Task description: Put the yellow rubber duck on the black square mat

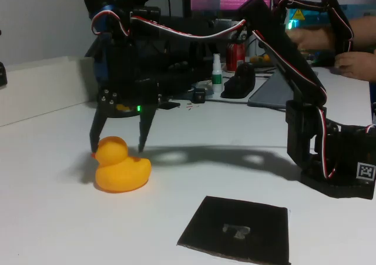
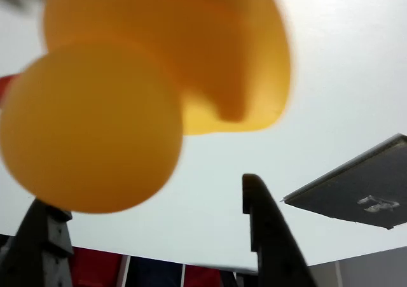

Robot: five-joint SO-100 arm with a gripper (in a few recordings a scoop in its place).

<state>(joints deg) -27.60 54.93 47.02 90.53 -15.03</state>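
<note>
On the white bench, in the fixed view, the yellow rubber duck sits upright at left, with the black square mat well apart from it toward the lower right. The pincer hangs spread wide over the duck, one finger by the head and the other behind the back; neither appears to touch, though the wrist view is blurred at this range. There the duck looms large above the finger. Judged risk: the glossy, rounded body may squirt sideways or roll if the fingers close off-centre on the head.
</note>
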